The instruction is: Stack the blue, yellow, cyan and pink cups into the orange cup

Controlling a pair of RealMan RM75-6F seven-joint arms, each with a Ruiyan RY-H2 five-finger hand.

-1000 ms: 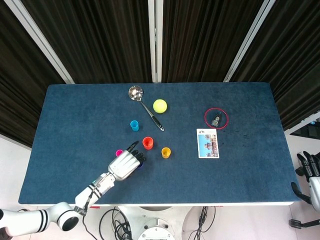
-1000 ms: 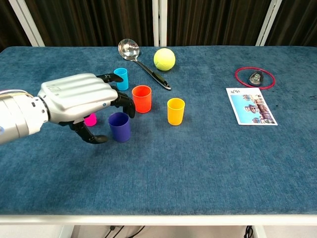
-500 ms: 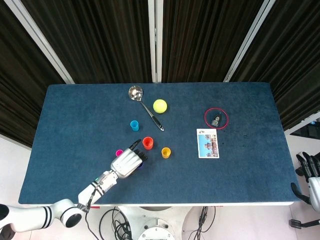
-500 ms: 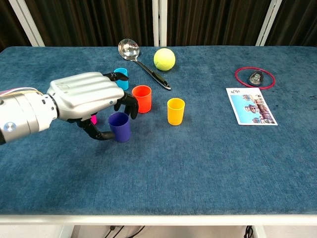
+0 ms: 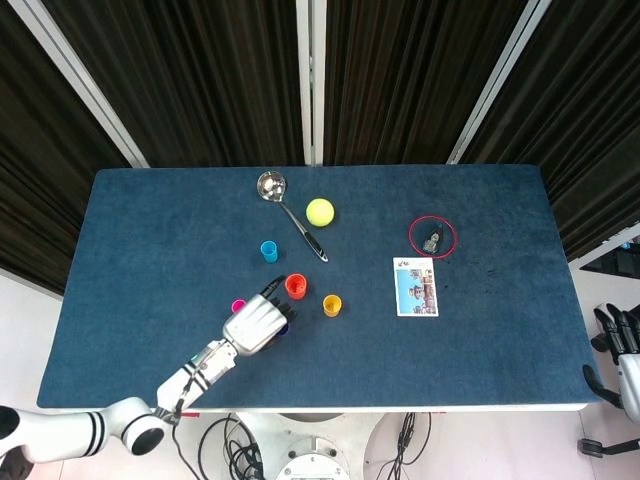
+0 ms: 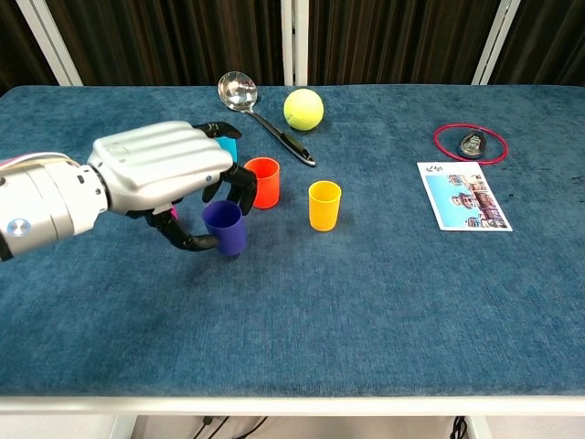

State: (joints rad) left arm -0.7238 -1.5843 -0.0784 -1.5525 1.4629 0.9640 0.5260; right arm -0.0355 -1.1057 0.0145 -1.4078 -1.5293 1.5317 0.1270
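My left hand (image 6: 155, 169) grips the blue cup (image 6: 225, 227) between thumb and fingers; the cup looks a little raised and tilted. From the head view the hand (image 5: 255, 325) covers most of that cup. The orange cup (image 6: 262, 181) (image 5: 295, 286) stands upright just right of the fingertips. The yellow cup (image 6: 324, 204) (image 5: 332, 305) stands further right. The cyan cup (image 5: 269, 251) (image 6: 228, 146) is behind the hand, partly hidden in the chest view. The pink cup (image 5: 238, 305) peeks out at the hand's left. My right hand (image 5: 620, 340) hangs off the table's right end, holding nothing.
A steel ladle (image 6: 256, 108) and a tennis ball (image 6: 303, 108) lie at the back middle. On the right are a red ring (image 6: 471, 144) around a small metal item and a picture card (image 6: 462, 208). The blue cloth table (image 6: 366, 320) stretches bare toward the front.
My left hand moved right and closed its thumb and fingers around the blue cup, then raised it slightly toward the orange cup. The right hand has not moved.
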